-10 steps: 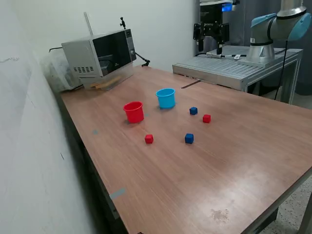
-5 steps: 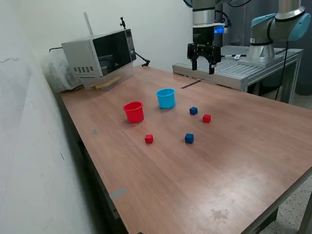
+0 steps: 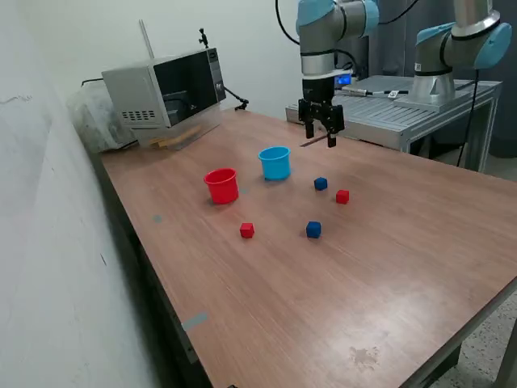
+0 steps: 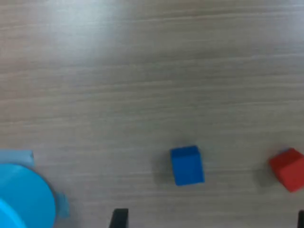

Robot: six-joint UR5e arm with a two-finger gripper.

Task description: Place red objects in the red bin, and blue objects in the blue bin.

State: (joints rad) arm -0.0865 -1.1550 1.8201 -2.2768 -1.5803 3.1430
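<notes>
My gripper (image 3: 321, 134) hangs open and empty above the table, behind the cubes and to the exterior view's right of the blue bin (image 3: 275, 162), a light blue cup. The red bin (image 3: 221, 185), a red cup, stands to its left. One blue cube (image 3: 321, 183) and one red cube (image 3: 342, 196) lie just in front of the gripper. Another red cube (image 3: 246, 230) and blue cube (image 3: 313, 229) lie nearer the camera. The wrist view shows a blue cube (image 4: 187, 165), a red cube (image 4: 288, 169), the blue bin's rim (image 4: 23, 197) and my gripper (image 4: 210, 221) with its dark fingertips (image 4: 118, 218) wide apart.
A microwave (image 3: 166, 93) sits at the table's far left corner by the wall. A metal platform (image 3: 388, 113) with a second robot arm (image 3: 448, 48) stands behind the table on the exterior view's right. The table edge runs along the front and right.
The arm has come down and toward the exterior view's left, from over the metal platform to above the table near the blue bin. The cubes and cups have not moved.
</notes>
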